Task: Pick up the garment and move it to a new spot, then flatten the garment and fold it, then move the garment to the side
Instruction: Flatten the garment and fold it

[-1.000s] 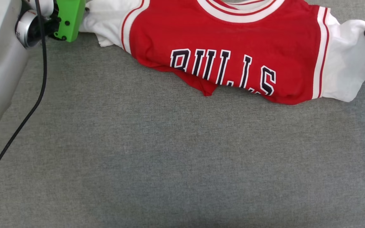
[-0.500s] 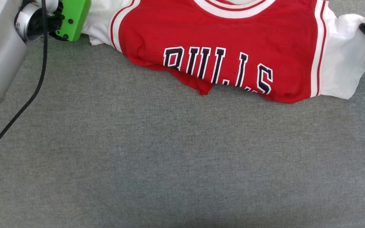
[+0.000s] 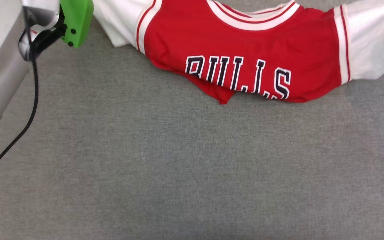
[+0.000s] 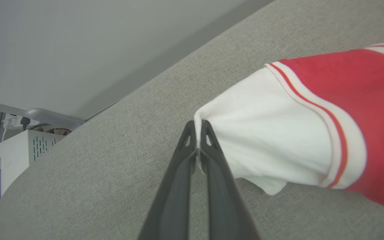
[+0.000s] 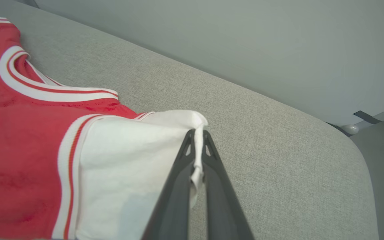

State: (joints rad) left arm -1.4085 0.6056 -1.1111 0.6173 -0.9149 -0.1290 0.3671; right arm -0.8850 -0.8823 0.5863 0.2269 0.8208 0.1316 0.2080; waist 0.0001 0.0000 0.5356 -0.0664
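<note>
Red garment (image 3: 245, 43) in left pincer (image 4: 197, 124)

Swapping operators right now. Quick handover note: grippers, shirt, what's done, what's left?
Left gripper: shut on one white sleeve edge of the garment.
Right gripper: shut on the other white sleeve.
Position: the garment is chest side up at the far part of the grey padded surface, stretched between both grippers, its lower part bunched under the lettering.
Done: both sleeves gripped.
Left: flatten, fold, move aside.
</note>
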